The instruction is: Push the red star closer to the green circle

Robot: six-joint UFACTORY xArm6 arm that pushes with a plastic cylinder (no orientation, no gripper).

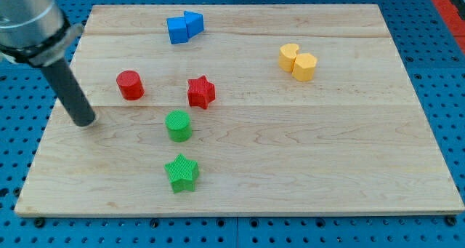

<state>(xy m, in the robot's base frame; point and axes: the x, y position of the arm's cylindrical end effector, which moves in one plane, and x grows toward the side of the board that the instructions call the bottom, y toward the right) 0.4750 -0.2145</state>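
The red star (201, 92) lies on the wooden board (305, 153), left of centre. The green circle (178, 126) sits just below and slightly left of it, with a small gap between them. My tip (85, 121) rests on the board near the left edge, well to the left of both blocks and below-left of the red circle (131, 85). The rod rises from the tip toward the view's top left.
A green star (182, 173) lies below the green circle. Two blue blocks (184, 27) touch each other at the top. Two yellow blocks (298, 62) sit together at the upper right. Blue pegboard surrounds the board.
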